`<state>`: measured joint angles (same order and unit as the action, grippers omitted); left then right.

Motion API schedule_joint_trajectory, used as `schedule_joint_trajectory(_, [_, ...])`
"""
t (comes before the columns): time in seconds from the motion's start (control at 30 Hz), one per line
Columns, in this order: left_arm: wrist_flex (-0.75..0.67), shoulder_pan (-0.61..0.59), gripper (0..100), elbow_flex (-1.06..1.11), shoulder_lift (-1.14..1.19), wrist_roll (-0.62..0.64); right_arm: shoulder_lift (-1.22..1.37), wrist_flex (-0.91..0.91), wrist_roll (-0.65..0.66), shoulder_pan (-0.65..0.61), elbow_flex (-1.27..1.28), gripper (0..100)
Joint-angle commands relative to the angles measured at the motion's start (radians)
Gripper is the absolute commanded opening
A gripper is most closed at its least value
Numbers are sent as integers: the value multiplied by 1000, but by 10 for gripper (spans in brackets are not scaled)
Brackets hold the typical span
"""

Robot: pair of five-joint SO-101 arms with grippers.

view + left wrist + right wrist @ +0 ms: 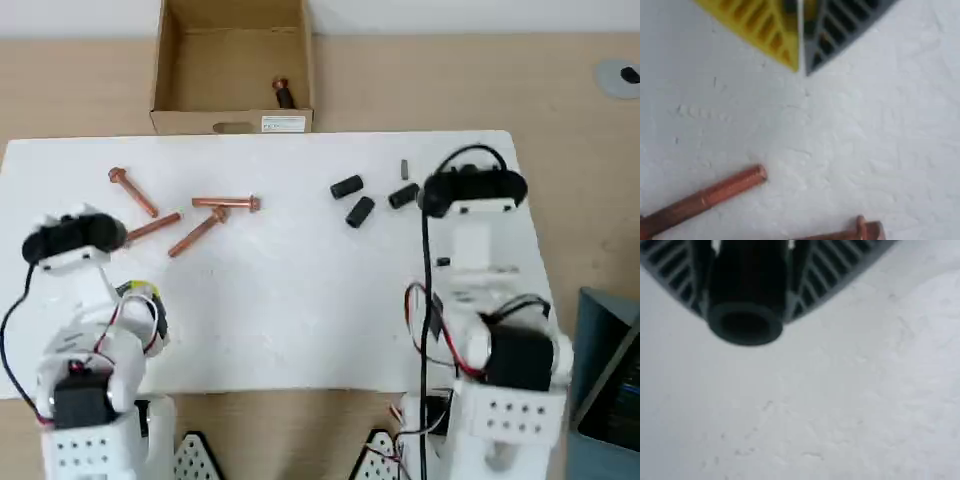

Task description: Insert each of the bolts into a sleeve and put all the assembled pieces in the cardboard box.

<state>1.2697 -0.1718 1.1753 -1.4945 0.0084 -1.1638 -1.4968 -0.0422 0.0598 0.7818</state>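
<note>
Several copper bolts lie on the white mat [280, 300]: one [132, 190] at the far left, one [227, 203] further right, and two [197, 232] [152, 227] in front of them. My left arm [75, 240] hovers beside them. My left gripper [801, 67] is shut, yellow and grey fingertips meeting above the mat, with a bolt shank [705, 197] and a bolt head [865, 231] close by. My right gripper [747, 315] is shut on a black sleeve [745, 327], open end out. Two loose sleeves [346, 187] [360, 211] lie left of my right arm [470, 190].
The cardboard box [175, 70] stands behind the mat with one assembled piece [283, 92] inside. A third black sleeve [404, 196] shows at the right wrist's edge; a small dark piece [405, 168] lies behind it. A dark grey bin [610, 380] stands at the right.
</note>
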Motion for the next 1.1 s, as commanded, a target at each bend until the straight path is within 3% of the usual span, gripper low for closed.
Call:
schedule_joint_trajectory(0.0, [2,-8,2,-216,228,0,-70,29,-8,21,41,9])
schedule_joint_trajectory(0.23, [2,-12,2,-540,624,2,-114,29,-11,22,67,9])
schedule_joint_trajectory(0.5, [25,-57,4,-755,966,-28,-114,29,-12,22,67,9])
schedule_joint_trajectory(0.7, [195,11,5,-899,1188,-281,-114,29,-12,22,67,9])
schedule_joint_trajectory(0.83, [235,51,7,-987,1313,-422,-114,29,-14,22,67,9])
schedule_joint_trajectory(1.07, [261,135,26,-1134,1481,-557,-116,29,-60,22,67,9])
